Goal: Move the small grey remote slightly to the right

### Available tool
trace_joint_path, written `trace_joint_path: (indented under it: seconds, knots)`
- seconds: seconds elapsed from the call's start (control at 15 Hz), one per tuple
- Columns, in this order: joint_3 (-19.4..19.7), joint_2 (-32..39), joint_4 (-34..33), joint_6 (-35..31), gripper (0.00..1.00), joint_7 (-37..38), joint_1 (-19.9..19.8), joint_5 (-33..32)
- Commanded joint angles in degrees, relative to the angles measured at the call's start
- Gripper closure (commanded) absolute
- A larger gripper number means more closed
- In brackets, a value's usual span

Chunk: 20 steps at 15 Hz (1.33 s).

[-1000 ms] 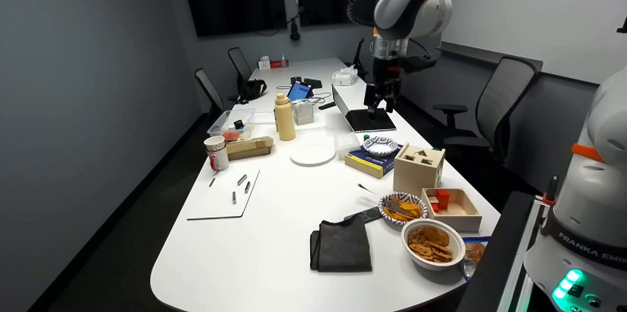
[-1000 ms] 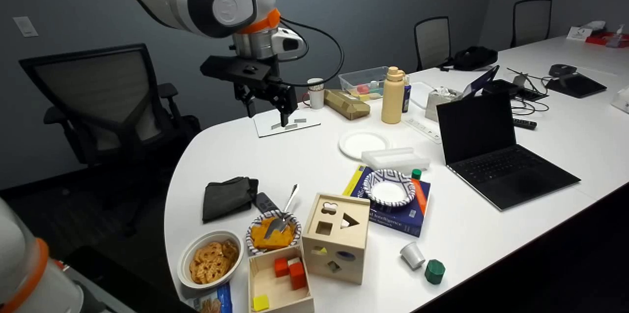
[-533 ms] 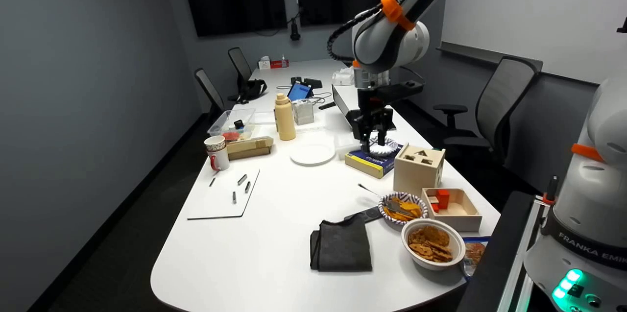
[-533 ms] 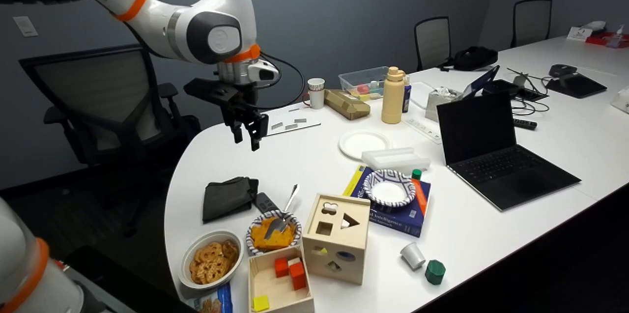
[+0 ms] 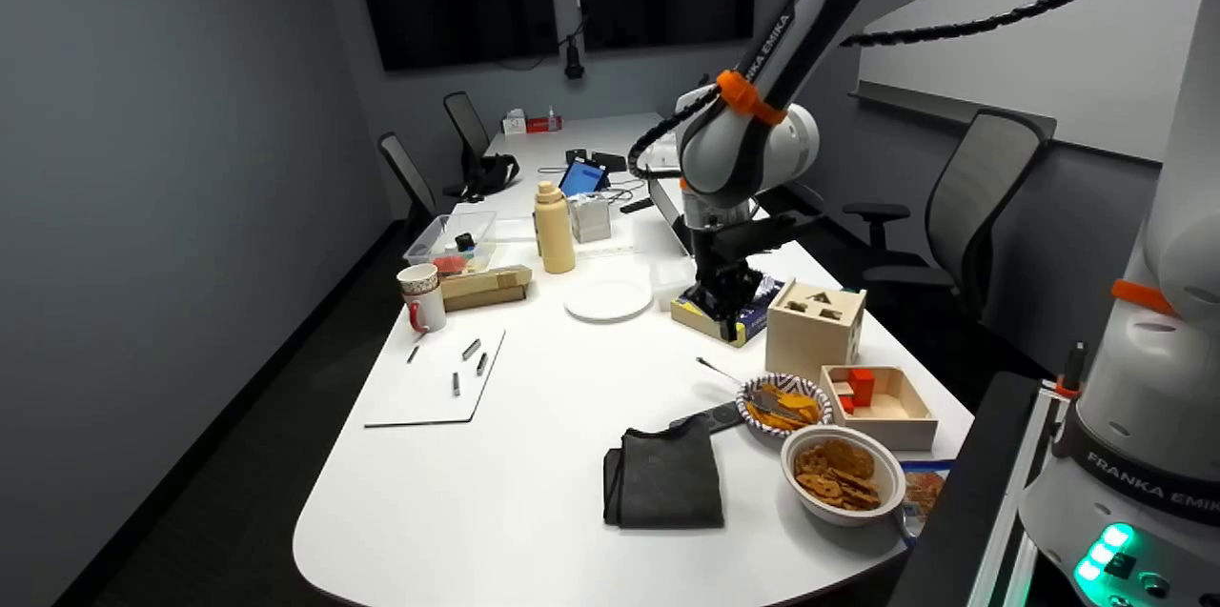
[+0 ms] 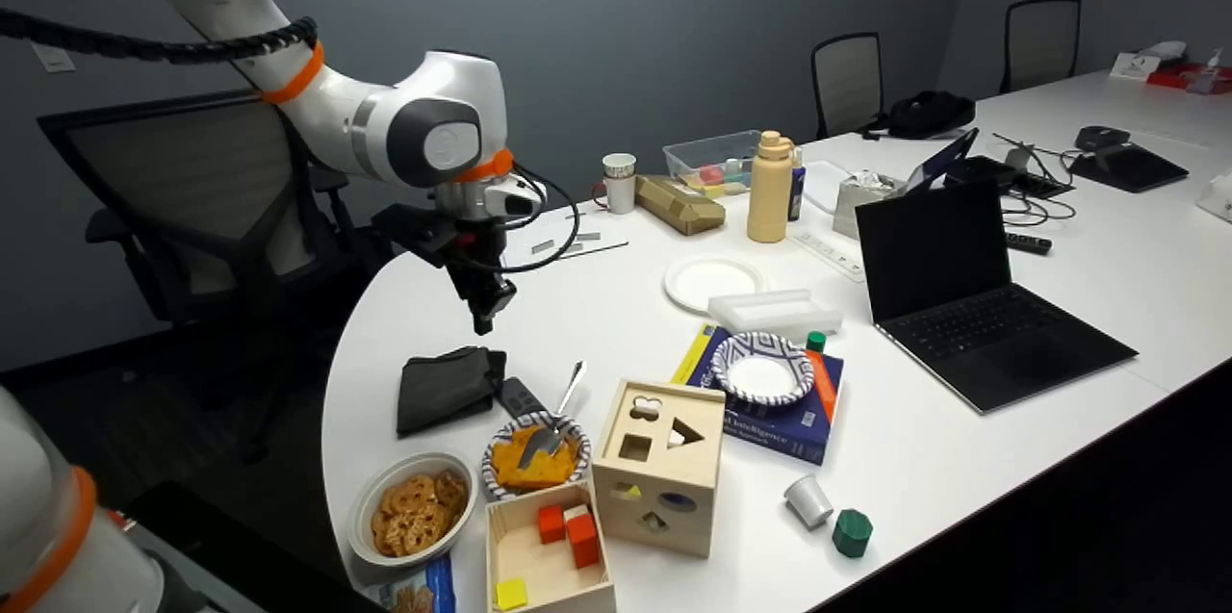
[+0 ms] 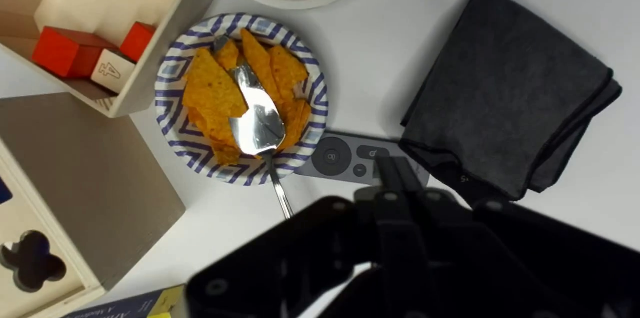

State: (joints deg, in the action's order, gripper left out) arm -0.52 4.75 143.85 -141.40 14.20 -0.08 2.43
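The small grey remote (image 7: pixel 331 156) lies flat on the table in the wrist view, with round and pill-shaped buttons on its face. Its left end is covered by the rim of the striped chip bowl (image 7: pixel 316 103), and the dark folded cloth (image 7: pixel 505 88) overlaps its right corner. In both exterior views the remote (image 5: pixel 720 416) shows between cloth and bowl. My gripper (image 6: pixel 483 326) hangs in the air above the table, beyond the cloth, apart from the remote. Its fingers are together with nothing seen between them; in the wrist view the gripper (image 7: pixel 391 159) covers part of the remote.
A spoon (image 7: pixel 260 123) rests in the chip bowl, its handle sticking out beside the remote. Close by stand a wooden shape box (image 6: pixel 659 469), a wooden tray of blocks (image 6: pixel 525 536) and a pretzel bowl (image 6: pixel 358 517). A book (image 6: pixel 804 435) carries a paper bowl.
My gripper has come down toward the table and nearer the cloth and remote. Its fingers have gone from open to shut. The remote, cloth and bowls have stayed where they were.
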Motion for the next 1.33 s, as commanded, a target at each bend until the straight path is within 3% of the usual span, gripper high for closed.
trace_joint_path:
  seconds: [0.0,0.8,1.27]
  knots:
    - [0.54,6.14,-2.22,-4.0,1.0,3.43,0.68,-0.04]
    - [4.11,21.78,-8.37,-13.06,1.0,6.6,4.34,-0.84]
    - [7.08,28.26,-13.79,-12.38,1.0,7.39,7.05,-0.83]
